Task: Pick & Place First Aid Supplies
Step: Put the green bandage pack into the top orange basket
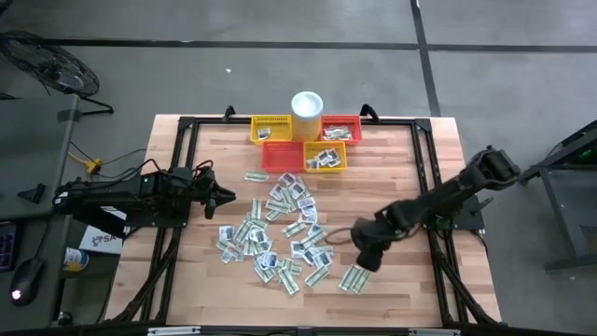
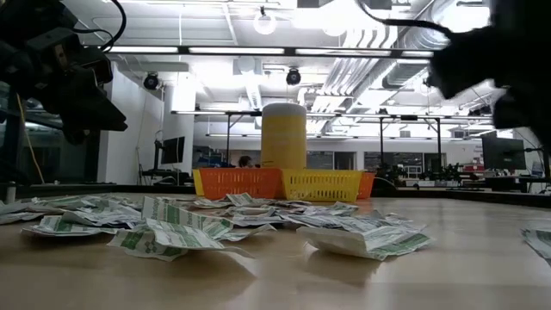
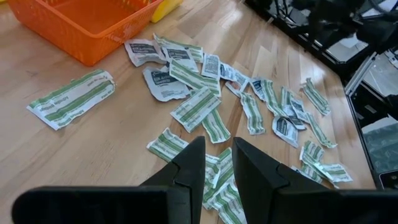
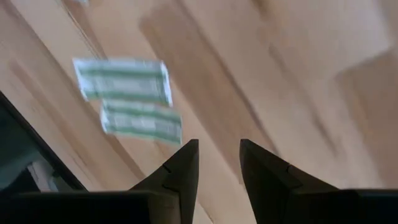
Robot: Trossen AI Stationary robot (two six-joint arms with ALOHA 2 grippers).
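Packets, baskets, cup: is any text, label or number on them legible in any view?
None is readable.
Packets: dark print and green stripes, too small and blurred to read.
Baskets: no lettering visible.
Cup: no lettering visible.

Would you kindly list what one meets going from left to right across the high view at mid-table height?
Left gripper → scattered pile of sachets → right gripper, above two green-striped sachets lying apart from the pile.
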